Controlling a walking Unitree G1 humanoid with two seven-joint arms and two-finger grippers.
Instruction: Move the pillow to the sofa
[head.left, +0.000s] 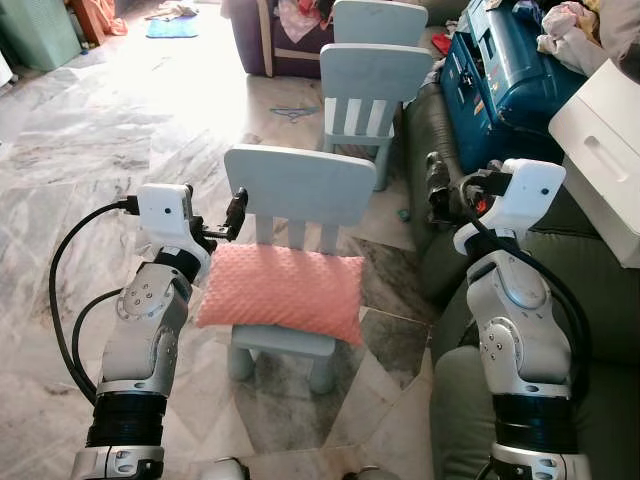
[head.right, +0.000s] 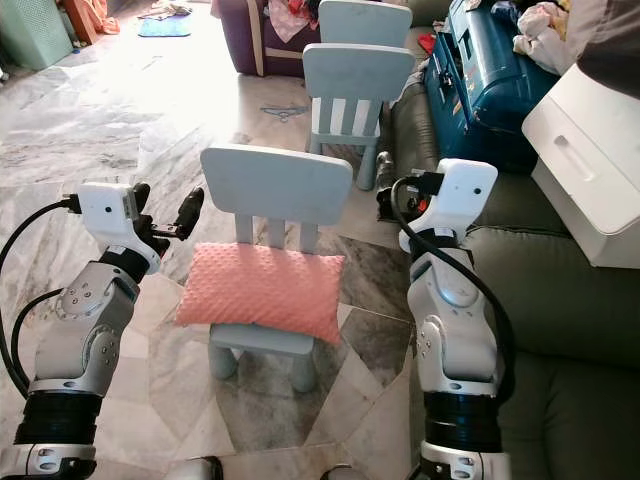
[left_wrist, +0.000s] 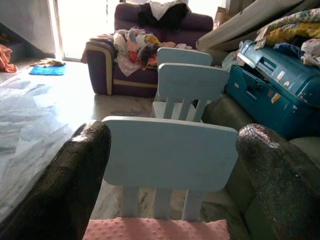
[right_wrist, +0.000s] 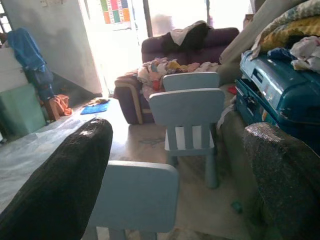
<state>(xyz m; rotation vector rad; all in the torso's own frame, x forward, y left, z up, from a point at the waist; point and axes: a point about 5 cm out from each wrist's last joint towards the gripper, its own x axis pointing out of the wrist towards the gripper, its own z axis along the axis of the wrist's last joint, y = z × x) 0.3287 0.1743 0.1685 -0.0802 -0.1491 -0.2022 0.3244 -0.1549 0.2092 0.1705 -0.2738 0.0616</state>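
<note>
While both claws gape, the pillow (head.left: 282, 290) tops a chair (head.left: 300, 185); suitcase (head.left: 500, 70) beyond.

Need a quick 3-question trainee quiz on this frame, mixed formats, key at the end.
1. True or false: the pink pillow lies on the seat of the nearest light blue chair.
2. Multiple choice: the left claw is A) shut on the pillow, B) open, beside the chair's backrest above the pillow's corner, C) resting on the blue suitcase.
3. Fill in: the right claw is raised over the grey-green ____, holding nothing.

Key: 1 true; 2 B; 3 sofa.
</note>
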